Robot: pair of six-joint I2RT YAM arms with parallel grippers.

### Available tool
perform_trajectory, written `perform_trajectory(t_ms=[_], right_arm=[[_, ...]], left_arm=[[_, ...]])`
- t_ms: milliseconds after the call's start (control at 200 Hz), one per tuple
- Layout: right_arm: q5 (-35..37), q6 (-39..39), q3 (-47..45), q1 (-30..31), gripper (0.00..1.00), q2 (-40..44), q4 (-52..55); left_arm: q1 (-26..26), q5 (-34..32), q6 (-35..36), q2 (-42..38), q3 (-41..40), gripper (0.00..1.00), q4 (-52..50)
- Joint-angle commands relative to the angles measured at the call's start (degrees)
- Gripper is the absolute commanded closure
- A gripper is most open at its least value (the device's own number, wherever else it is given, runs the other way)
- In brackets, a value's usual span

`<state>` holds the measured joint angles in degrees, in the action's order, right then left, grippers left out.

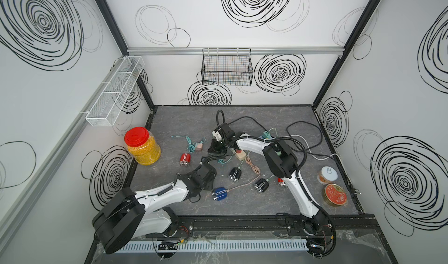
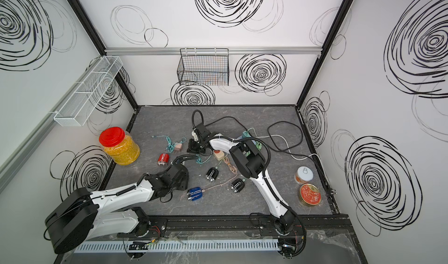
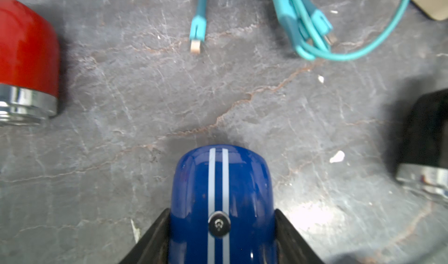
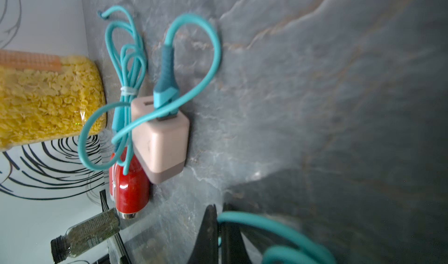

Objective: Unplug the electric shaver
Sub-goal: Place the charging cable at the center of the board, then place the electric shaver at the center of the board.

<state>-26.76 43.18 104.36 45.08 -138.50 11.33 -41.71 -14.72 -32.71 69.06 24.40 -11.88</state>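
A blue shaver with two white stripes point(image 3: 221, 185) sits between the fingers of my left gripper point(image 3: 221, 212), which is shut on its flanks. No cable is in its rounded end. A loose teal plug point(image 3: 197, 30) lies on the floor ahead of it. In both top views the left wrist point(image 1: 202, 174) hides this shaver. My right gripper point(image 4: 219, 207) is shut on a teal cable point(image 4: 261, 222) that loops past its fingers. In a top view it hangs just behind the left one point(image 1: 215, 149).
Another blue shaver point(image 1: 219, 193) lies beside the left wrist with a pinkish cable plugged in. Nearby lie a red shaver point(image 1: 185, 159), two black shavers point(image 1: 234, 173) point(image 1: 261, 185) and a pink charger point(image 4: 161, 141) with a teal cable. A yellow-filled jar point(image 1: 143, 146) stands left, two cans point(image 1: 327, 175) right.
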Motion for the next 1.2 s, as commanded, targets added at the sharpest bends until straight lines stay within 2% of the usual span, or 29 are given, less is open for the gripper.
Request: perform_trajectory(t_ms=[0, 155, 445, 716, 911, 1191], right_arm=[[1.0, -0.6, 0.8, 1.4, 0.99, 0.7, -0.7], [3.2, -0.9, -2.4, 2.0, 0.99, 3.9, -1.3], [5.6, -1.0, -8.1, 0.9, 0.98, 8.2, -2.9], [3.9, -1.4, -8.2, 4.1, 0.97, 8.4, -1.9], [4.3, -2.3, -12.0, 7.2, 0.97, 9.7, -2.1], [3.6, -1.3, -16.7, 9.4, 0.96, 11.0, -4.3]], left_arm=[[0.3, 2.3, -1.6, -0.7, -1.2, 0.93, -2.1], [2.9, -1.0, -2.8, -2.0, -1.1, 0.87, -3.8], [9.5, -2.1, -2.7, -4.1, -0.1, 0.77, -5.1], [12.3, -3.1, -0.7, -2.1, 1.9, 0.75, -5.5], [14.1, -2.4, 0.4, -1.4, 1.5, 0.74, -3.8], [15.0, -2.3, 0.5, -0.2, 1.7, 0.66, -2.4]])
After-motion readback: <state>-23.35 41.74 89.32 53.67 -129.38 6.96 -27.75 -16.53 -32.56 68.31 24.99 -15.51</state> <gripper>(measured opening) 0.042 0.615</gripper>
